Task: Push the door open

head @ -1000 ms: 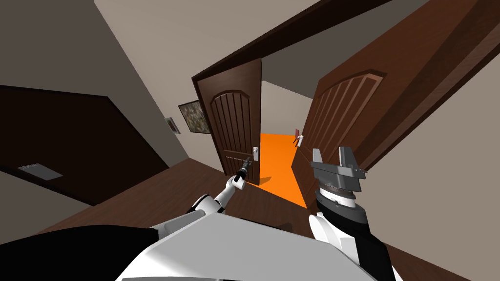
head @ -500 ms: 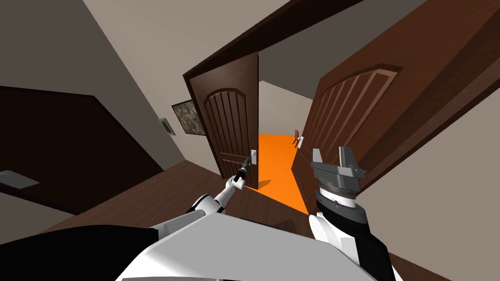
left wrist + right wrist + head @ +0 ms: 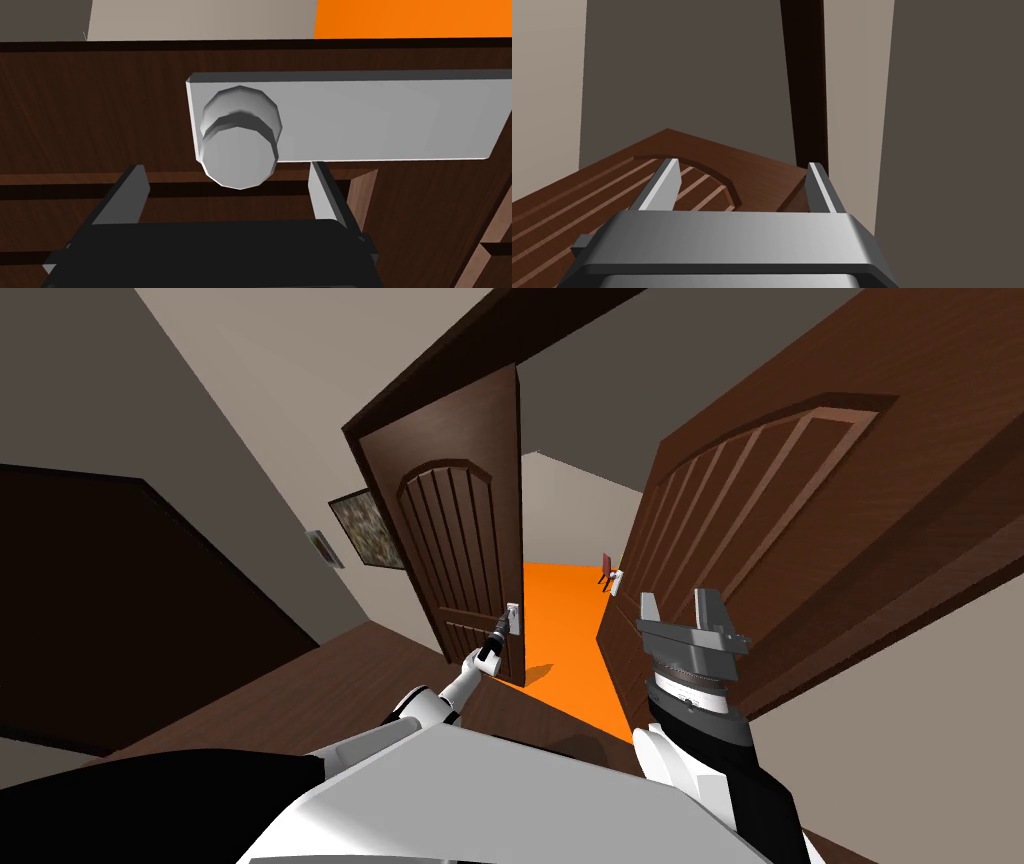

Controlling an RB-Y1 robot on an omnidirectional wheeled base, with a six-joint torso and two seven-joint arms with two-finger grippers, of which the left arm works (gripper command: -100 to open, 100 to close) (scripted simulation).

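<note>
A dark brown double door stands partly open ahead. Its left leaf carries a grey handle plate with a round grey knob. My left gripper is open right at that knob; in the left wrist view its fingers stand on either side of the knob without pressing it. The right leaf is swung away from me. Beside it, my right gripper is raised and open with nothing between its fingers, over that leaf's top.
Between the leaves an orange floor shows, with a small red chair far back. Two framed pictures hang on the wall left of the door. A dark panel lies further left, and dark wood floor is under me.
The whole head view has shifted: I have moved closer to the doorway. The left leaf has not visibly swung, and my left gripper has come up to its handle.
</note>
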